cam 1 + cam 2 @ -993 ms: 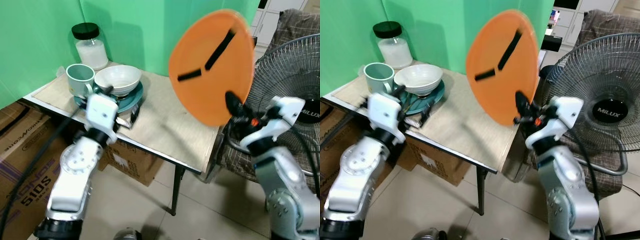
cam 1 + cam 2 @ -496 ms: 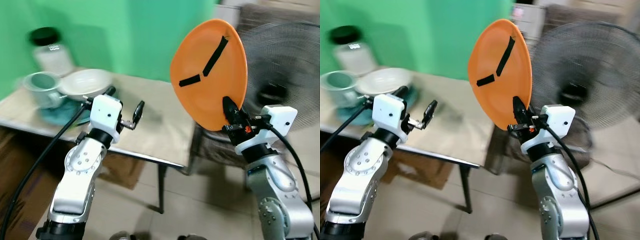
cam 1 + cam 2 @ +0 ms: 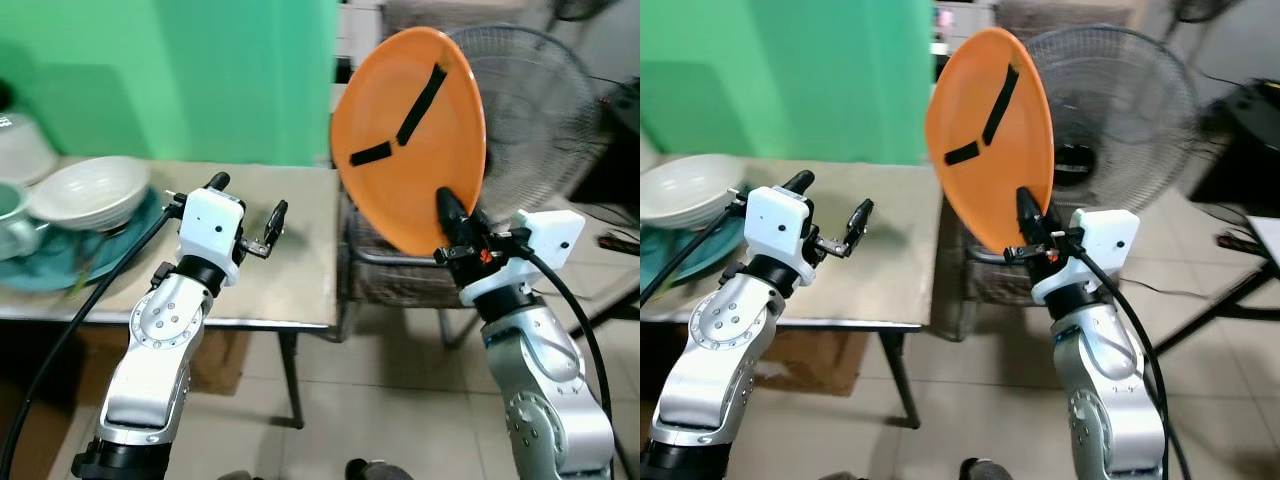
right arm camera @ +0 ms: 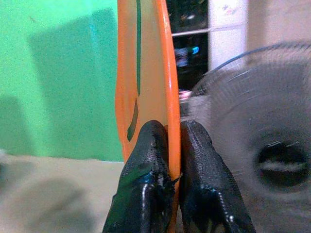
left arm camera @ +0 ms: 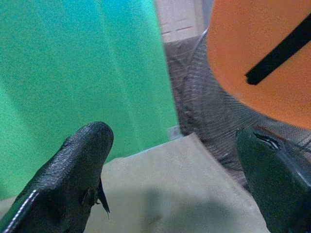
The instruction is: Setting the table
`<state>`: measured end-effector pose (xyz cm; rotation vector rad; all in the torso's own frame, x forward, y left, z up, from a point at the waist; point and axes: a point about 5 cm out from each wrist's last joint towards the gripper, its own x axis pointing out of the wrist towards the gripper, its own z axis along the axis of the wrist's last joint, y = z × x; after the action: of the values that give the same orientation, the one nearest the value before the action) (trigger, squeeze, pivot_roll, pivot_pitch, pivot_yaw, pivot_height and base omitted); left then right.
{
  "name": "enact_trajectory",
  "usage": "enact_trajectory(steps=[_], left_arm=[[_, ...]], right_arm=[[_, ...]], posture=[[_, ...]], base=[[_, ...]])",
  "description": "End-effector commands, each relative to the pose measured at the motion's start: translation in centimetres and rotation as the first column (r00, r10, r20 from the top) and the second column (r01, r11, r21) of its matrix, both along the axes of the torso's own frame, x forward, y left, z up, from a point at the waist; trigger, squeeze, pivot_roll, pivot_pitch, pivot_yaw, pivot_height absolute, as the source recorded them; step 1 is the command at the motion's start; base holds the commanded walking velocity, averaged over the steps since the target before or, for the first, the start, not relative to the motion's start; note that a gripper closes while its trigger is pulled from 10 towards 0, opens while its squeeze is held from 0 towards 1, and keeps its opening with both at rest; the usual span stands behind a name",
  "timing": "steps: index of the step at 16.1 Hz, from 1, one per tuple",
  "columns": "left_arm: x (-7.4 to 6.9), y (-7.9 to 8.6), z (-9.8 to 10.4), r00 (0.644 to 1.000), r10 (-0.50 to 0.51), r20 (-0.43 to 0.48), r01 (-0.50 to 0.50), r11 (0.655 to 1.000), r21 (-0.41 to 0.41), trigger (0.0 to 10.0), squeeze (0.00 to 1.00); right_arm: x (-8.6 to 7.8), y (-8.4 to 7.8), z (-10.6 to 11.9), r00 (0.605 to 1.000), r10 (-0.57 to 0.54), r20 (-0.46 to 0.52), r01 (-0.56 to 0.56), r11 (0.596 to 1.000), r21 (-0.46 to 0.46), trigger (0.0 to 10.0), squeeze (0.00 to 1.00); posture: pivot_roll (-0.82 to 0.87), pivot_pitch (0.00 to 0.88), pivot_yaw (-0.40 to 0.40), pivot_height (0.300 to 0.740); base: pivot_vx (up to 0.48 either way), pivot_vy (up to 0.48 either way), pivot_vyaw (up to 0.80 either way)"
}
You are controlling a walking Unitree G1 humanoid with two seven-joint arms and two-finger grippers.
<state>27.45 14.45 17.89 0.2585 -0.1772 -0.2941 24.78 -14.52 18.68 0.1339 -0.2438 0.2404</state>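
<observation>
An orange plate [image 3: 408, 140] marked with two black strips stands on edge in the air, right of the table. My right gripper [image 3: 447, 212] is shut on its lower rim; in the right wrist view the fingers [image 4: 146, 189] pinch the orange plate [image 4: 146, 77] edge-on. My left gripper [image 3: 245, 215] is open above the beige table [image 3: 290, 270] with nothing between its fingers [image 5: 73, 184]. A white bowl [image 3: 88, 190] rests on a teal plate [image 3: 70, 262] at the table's left end, beside a pale green mug [image 3: 10, 232].
A big standing fan [image 3: 540, 110] and a chair with checked fabric [image 3: 400, 280] stand right behind the plate. A green backdrop [image 3: 170, 70] rises behind the table. Tiled floor [image 3: 390, 410] lies open below, with a cardboard box [image 3: 210, 362] under the table.
The whole view has swung to the right, so the table and dishes slid left. Both arms have shifted a little, the plate still gripped upright.
</observation>
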Motion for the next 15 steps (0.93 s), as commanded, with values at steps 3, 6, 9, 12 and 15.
enact_trajectory(steps=[3, 6, 9, 12, 15], left_arm=[[-0.25, 0.19, 0.04, 1.000, 0.015, 0.002, -0.015, 1.000, 0.008, 10.0, 0.00], [-0.26, 0.52, 0.14, 1.000, 0.026, 0.004, -0.026, 1.000, 0.005, 10.0, 0.00], [-0.41, 0.52, 0.14, 1.000, 0.020, -0.001, -0.020, 1.000, -0.022, 10.0, 0.00], [-0.44, 0.64, 0.24, 0.999, 0.033, -0.025, -0.034, 0.997, -0.072, 10.0, 0.00], [-0.61, 0.42, 0.00, 0.998, 0.018, -0.055, -0.022, 0.997, -0.073, 10.0, 0.00]], right_arm=[[0.04, -0.26, 0.74, 0.999, -0.012, 0.043, 0.010, 1.000, 0.025, 10.0, 0.00], [0.10, -0.26, 0.47, 1.000, -0.012, 0.007, 0.011, 0.996, 0.092, 10.0, 0.00], [0.31, -0.39, 0.27, 1.000, -0.031, 0.005, 0.030, 0.999, 0.042, 10.0, 0.00], [0.32, -0.09, 0.28, 1.000, -0.002, 0.019, 0.002, 1.000, 0.029, 10.0, 0.00], [0.13, -0.01, 0.20, 1.000, 0.016, 0.007, -0.016, 0.998, 0.064, 10.0, 0.00]], posture=[[0.07, 0.000, -0.037, 0.740], [0.07, 0.000, -0.040, 0.740], [0.07, 0.000, -0.041, 0.740], [0.07, 0.000, -0.041, 0.740], [0.06, 0.000, -0.043, 0.740]], base=[[0.000, 0.000, -0.80], [0.000, 0.000, -0.80], [0.000, 0.000, -0.80], [0.000, 0.000, -0.80], [0.000, 0.000, -0.80]])
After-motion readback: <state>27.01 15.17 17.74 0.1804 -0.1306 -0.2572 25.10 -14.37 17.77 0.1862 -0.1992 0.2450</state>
